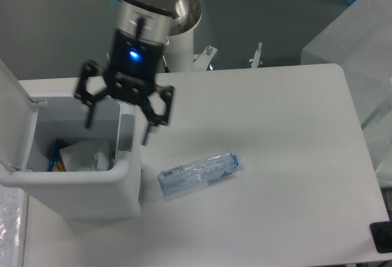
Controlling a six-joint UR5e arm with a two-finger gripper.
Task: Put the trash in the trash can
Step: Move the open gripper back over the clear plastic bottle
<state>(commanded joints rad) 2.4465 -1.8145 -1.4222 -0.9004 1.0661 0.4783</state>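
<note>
The white trash can (92, 190) stands at the left of the table with its lid (13, 114) swung up. Inside it lies the crumpled white wrapper (86, 157), beside a blue and yellow packet (56, 155). The crushed clear water bottle (199, 172), blue cap to the right, lies on the table just right of the can. My gripper (117, 125) hangs open and blurred above the can's right rim, holding nothing, up and left of the bottle.
The arm's white base (180, 34) stands behind the table. A translucent white box (361, 46) sits at the far right edge. A small black object (383, 237) shows at the lower right corner.
</note>
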